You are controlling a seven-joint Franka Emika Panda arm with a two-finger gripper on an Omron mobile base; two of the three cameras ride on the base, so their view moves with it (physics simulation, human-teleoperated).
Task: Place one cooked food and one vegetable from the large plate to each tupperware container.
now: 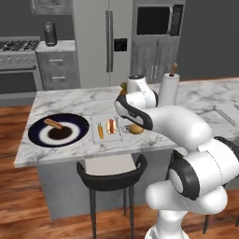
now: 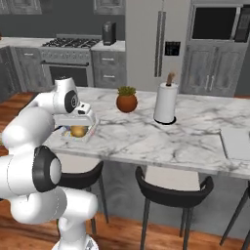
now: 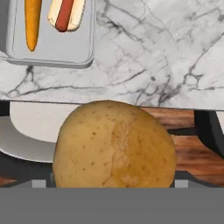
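1. Far left on the counter (image 1: 70, 100) sat the large plate (image 1: 38, 135). One long brown piece of food (image 1: 52, 123) lay on it, near its back edge.
2. Just to the right of the plate was a tupperware container (image 1: 106, 138). It had a carrot (image 1: 100, 130) and a hot dog (image 1: 111, 126) side by side in it. My guess was that this container was already done.
3. Right beside that container, close to the front edge of the counter, was a big potato (image 1: 135, 129). It was not in the container. It was the vegetable being worked on.
4. The gripper (image 2: 78, 125) was right on top of the potato, pointing down at it. In the hand view the potato (image 3: 114, 146) was very close, with a fingertip in sight on each side of it.
5. The jaws stood about as wide as they could go, one on each side of the potato. They were holding it. The potato was already lifted above the counter.
6. I think the step in hand was moving the potato to the other container. The next move called for a firm hold, since the potato was round and fat and could roll. Then it had to be set down flat inside that container.
7. After that, the brown food on the plate would need to go in with it.
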